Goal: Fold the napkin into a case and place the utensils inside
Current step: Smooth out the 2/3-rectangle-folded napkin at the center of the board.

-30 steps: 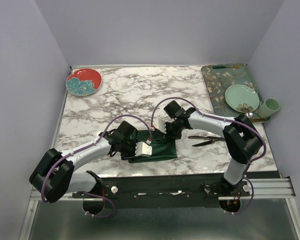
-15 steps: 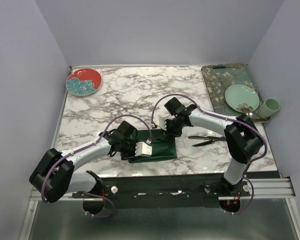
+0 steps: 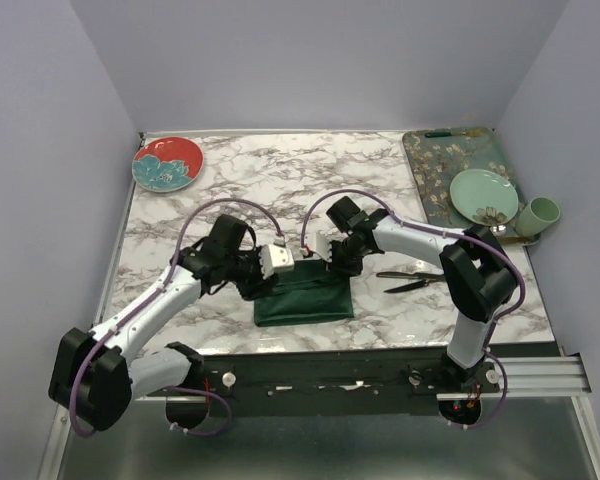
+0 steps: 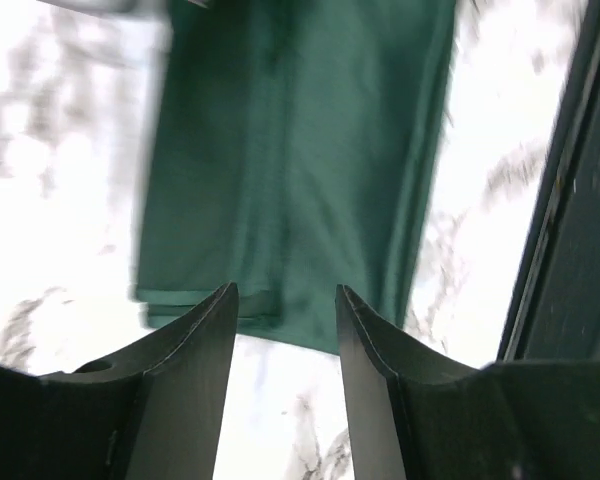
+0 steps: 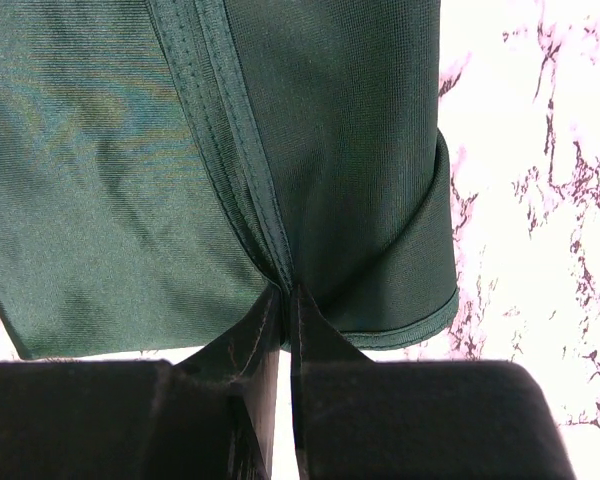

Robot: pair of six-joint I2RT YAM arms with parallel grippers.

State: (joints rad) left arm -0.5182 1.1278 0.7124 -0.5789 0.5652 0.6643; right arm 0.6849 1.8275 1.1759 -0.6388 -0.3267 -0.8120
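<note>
Your left pincer [image 4: 283,292] open, empty, at napkin [image 3: 304,300] far-left corner | right pincer [image 5: 285,295] clamped on napkin fold | utensils [image 3: 412,280] right of napkin

Napkin [image 3: 303,298] on counter [image 3: 280,190], centre, near front edge. Utensils [image 3: 410,279] right of napkin, apart. Left tool [image 4: 285,295] over napkin's left end, right tool [image 5: 283,295] at its far edge. Plate [image 3: 167,162] far-left corner. Tray [image 3: 432,160] far-right corner, second plate [image 3: 483,196] on it, cup [image 3: 540,212] at tray's right edge.
</note>
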